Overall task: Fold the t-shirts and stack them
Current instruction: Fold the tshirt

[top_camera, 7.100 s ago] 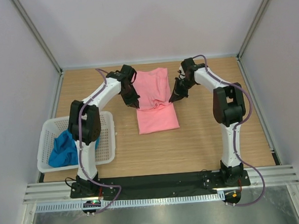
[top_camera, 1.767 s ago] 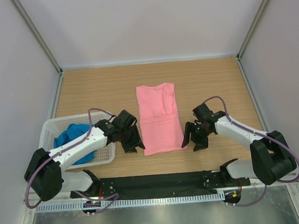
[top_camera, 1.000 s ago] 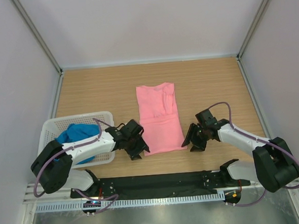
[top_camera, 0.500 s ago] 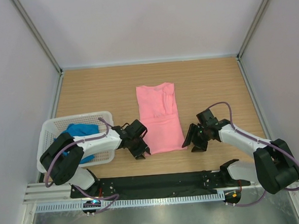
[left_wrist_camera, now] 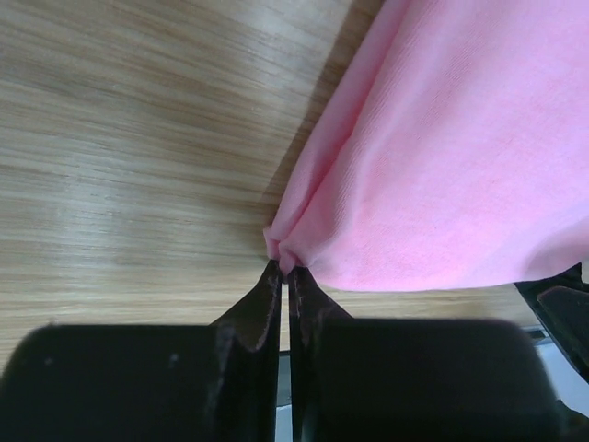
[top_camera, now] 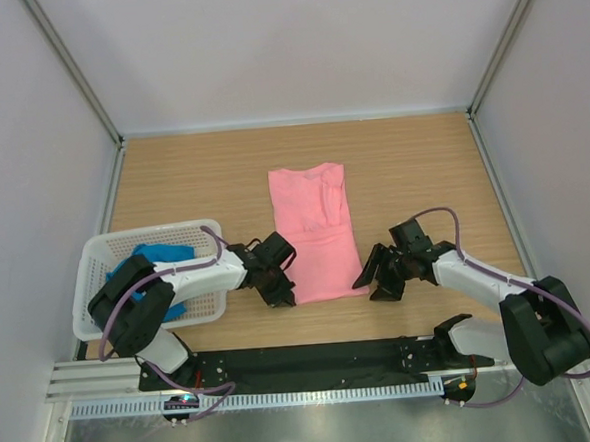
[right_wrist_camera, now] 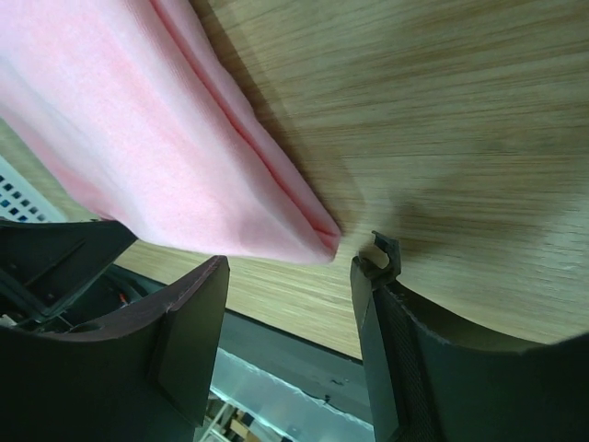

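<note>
The salmon pink t-shirt [top_camera: 314,230] lies folded into a long strip in the middle of the table. My left gripper [top_camera: 285,295] sits low at its near left corner. In the left wrist view its jaws [left_wrist_camera: 283,273] are shut, pinching the bunched corner of the pink fabric [left_wrist_camera: 442,166]. My right gripper [top_camera: 371,282] is at the near right corner, open. That corner of the pink t-shirt [right_wrist_camera: 138,138] lies just ahead of the gap between the right gripper's [right_wrist_camera: 294,267] fingers, untouched. The blue t-shirt [top_camera: 162,253] lies crumpled in the basket.
The white perforated basket [top_camera: 102,255] stands at the near left, with the left arm reaching past its right rim. A black base rail [top_camera: 313,358] runs along the near edge. Walls close in the table on three sides.
My left gripper has moved towards the near edge, to the pink t-shirt's near left corner and shut on it. The right gripper has edged towards the near right corner and has opened.
</note>
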